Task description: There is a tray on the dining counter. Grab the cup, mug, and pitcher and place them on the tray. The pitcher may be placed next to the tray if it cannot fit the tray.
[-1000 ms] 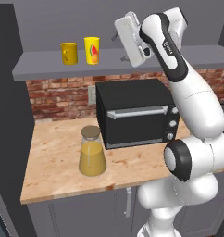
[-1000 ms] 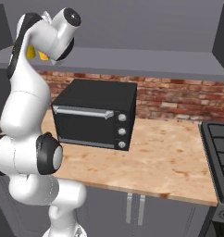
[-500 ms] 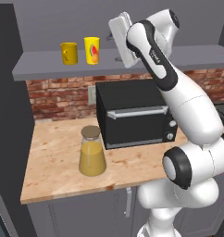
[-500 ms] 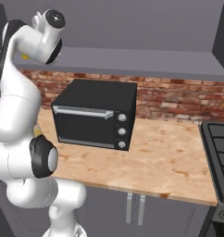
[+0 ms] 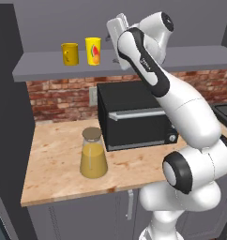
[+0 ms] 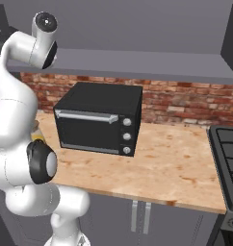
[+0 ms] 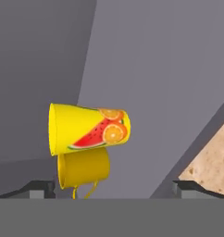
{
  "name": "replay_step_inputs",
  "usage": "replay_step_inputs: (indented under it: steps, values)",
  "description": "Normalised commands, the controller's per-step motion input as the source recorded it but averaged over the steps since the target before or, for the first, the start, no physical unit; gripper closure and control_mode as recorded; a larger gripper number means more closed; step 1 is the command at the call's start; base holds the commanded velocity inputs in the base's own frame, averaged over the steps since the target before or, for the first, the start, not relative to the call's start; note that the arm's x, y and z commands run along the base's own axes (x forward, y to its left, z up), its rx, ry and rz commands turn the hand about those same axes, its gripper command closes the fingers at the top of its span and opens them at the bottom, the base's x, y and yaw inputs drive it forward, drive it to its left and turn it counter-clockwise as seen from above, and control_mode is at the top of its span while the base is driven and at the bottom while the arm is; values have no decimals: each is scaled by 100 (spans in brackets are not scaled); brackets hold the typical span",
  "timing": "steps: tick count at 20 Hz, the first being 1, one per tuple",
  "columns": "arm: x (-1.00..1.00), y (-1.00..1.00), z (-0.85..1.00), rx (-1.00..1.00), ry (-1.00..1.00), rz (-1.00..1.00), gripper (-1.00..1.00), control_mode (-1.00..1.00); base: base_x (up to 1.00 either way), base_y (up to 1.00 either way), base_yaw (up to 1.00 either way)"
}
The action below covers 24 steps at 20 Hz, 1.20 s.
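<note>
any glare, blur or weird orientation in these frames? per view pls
Left base view: sharp, flat even light, no glare on the pitcher. Right base view: sharp; no visible shadow under the toaster oven. Hand view: rolled sideways, so the cup and mug look tipped; slightly soft, no glare.

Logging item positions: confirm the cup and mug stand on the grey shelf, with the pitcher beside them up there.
Not quite. In the left base view the cup and mug stand on the grey shelf, but the pitcher stands below on the wooden counter.
</note>
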Motion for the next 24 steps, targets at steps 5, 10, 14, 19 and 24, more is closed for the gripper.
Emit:
replay_step_inputs:
  steps: [5, 10, 14, 19, 24]
  values:
    - [30, 3, 0, 0, 0, -2, -100, -100, 0, 0, 0]
    - [45, 2, 0, 0, 0, 0, -100, -100, 0, 0, 0]
    - [34, 0, 0, 0, 0, 0, -100, -100, 0, 0, 0]
    - [15, 9, 0, 0, 0, 0, -100, -100, 0, 0, 0]
    - [16, 18, 0, 0, 0, 0, -100, -100, 0, 0, 0]
